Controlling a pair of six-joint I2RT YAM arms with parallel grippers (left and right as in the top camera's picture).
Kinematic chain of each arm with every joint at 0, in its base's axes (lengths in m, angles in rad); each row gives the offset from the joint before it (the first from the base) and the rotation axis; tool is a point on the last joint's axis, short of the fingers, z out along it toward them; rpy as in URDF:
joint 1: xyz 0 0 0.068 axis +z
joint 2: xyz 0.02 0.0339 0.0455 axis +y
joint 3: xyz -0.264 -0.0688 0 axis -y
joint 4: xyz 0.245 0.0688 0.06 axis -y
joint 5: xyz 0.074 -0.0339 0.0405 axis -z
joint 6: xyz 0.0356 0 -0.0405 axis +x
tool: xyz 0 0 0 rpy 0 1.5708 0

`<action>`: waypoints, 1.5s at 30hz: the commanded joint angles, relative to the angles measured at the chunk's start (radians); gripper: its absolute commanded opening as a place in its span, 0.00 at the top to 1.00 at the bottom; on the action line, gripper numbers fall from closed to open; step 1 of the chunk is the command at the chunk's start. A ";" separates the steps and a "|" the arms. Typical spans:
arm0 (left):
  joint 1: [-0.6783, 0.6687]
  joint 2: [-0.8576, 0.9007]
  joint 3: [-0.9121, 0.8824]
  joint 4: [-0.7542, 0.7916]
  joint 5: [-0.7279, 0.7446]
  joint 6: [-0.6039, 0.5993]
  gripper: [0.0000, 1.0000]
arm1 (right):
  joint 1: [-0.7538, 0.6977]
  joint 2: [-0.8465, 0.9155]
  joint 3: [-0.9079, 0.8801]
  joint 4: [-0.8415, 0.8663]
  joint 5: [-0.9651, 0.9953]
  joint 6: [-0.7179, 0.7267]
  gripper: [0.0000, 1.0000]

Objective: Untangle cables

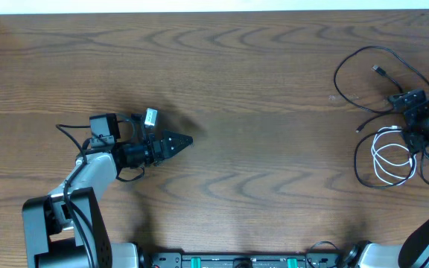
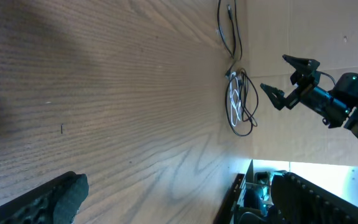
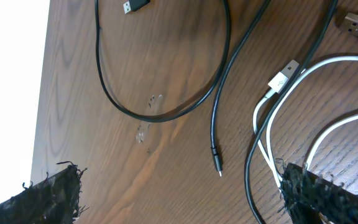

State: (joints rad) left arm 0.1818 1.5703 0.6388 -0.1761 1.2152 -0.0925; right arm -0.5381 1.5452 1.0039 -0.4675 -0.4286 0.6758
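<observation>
Both grippers are spread and empty. The right gripper (image 1: 407, 116) is nearer: the cables (image 1: 392, 159) lie at its 7 and 11 o'clock overhead, and the left gripper (image 1: 185, 140) is well apart at 9.

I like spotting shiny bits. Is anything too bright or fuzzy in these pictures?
Overhead: even light, all sharp. Left wrist: bright glare at the bottom right. Right wrist: washed-out white down the left side; cables sharp, the gripper's fingers fuzzy.

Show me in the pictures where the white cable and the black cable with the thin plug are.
white cable (image 3: 283, 76): right wrist view, on its flat plug.
black cable (image 3: 217, 160): right wrist view, on its thin plug end.
</observation>
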 commanded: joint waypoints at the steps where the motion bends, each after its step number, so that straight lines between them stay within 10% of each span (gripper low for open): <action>1: 0.002 -0.013 -0.001 -0.002 -0.005 0.013 0.00 | 0.003 0.005 0.010 0.001 0.008 -0.016 0.01; 45: 0.002 -0.013 -0.001 -0.002 -0.005 0.013 0.00 | 0.000 -0.192 -0.650 0.003 0.008 -0.016 0.01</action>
State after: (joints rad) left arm 0.1818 1.5703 0.6388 -0.1761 1.2152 -0.0925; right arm -0.5404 1.2926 0.4580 -0.4232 -0.5129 0.6647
